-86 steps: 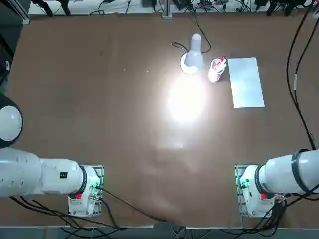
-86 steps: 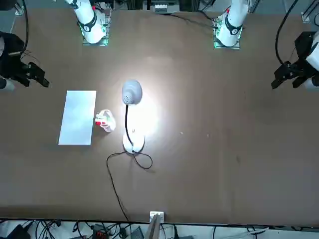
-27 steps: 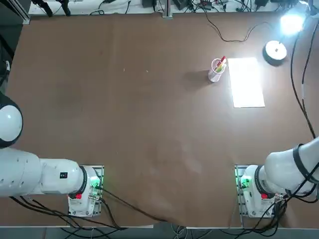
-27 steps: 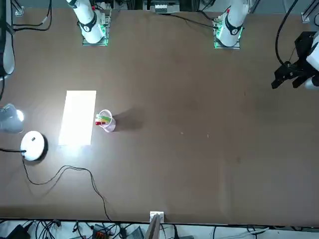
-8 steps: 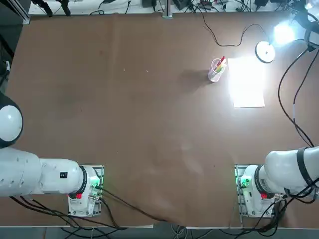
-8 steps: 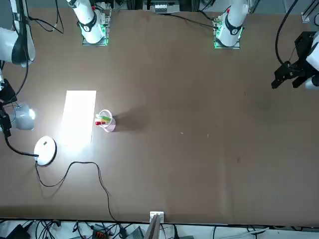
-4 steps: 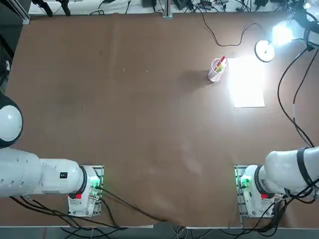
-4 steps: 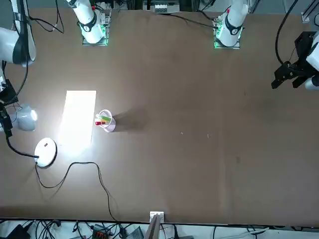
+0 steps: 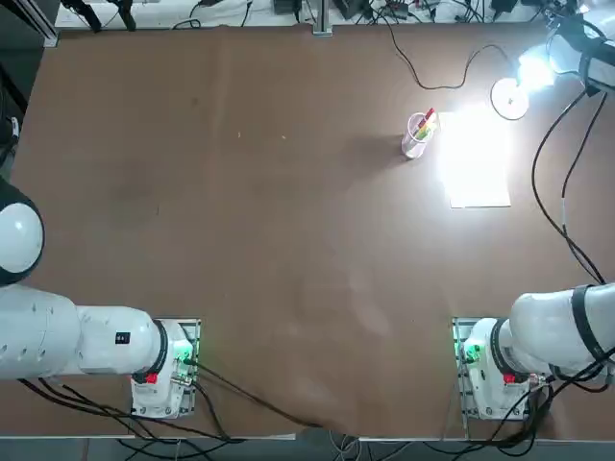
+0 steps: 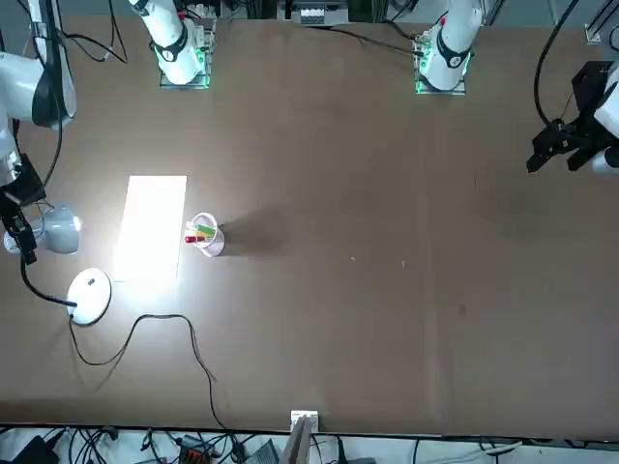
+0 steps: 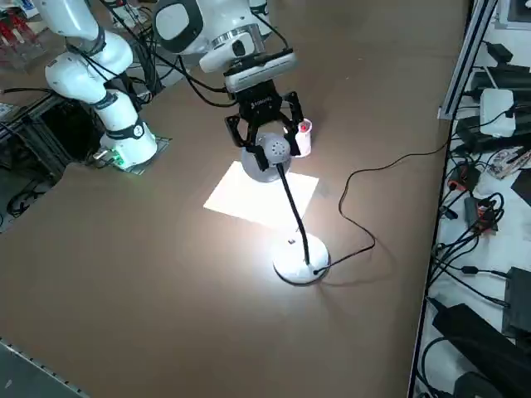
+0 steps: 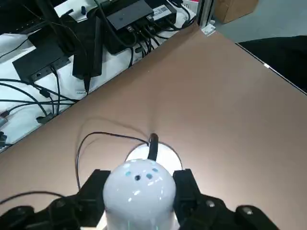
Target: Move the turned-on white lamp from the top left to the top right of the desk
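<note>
Lamp stands at desk top right, base down. Right gripper pinches its lit head. Risk: pulling away while clamped tips it over; cord could snag.

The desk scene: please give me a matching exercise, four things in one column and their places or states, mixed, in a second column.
1. lamp
2. paper sheet
3. pen cup
4. right gripper

a. lies flat, brightly lit
b. fingers on both sides of the glowing head
c. base on the desk, cord trailing
d. upright beside the sheet

Pairs: 1-c, 2-a, 3-d, 4-b
</note>
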Robot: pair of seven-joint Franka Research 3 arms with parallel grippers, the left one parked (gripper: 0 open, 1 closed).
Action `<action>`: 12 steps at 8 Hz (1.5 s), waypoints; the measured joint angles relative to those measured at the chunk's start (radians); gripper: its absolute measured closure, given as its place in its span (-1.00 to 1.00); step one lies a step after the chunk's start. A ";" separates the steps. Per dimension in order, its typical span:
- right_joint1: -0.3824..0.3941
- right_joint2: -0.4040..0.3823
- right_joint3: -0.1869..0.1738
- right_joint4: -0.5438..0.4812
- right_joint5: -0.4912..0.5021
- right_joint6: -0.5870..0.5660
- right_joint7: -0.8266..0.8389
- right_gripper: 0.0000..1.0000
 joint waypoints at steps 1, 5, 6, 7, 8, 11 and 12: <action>0.003 0.000 0.000 0.000 0.000 -0.002 0.016 -0.46; 0.010 0.001 0.000 0.003 0.000 -0.008 0.031 -0.46; 0.011 0.002 0.000 0.004 0.000 -0.008 0.032 -0.46; 0.016 0.004 0.000 0.006 0.000 -0.008 0.032 -0.48; 0.025 0.004 0.000 0.015 0.000 -0.007 0.033 -0.81; 0.032 0.004 0.000 0.038 0.000 -0.008 0.033 -1.00; 0.032 0.004 -0.001 0.054 -0.004 -0.017 0.032 -1.00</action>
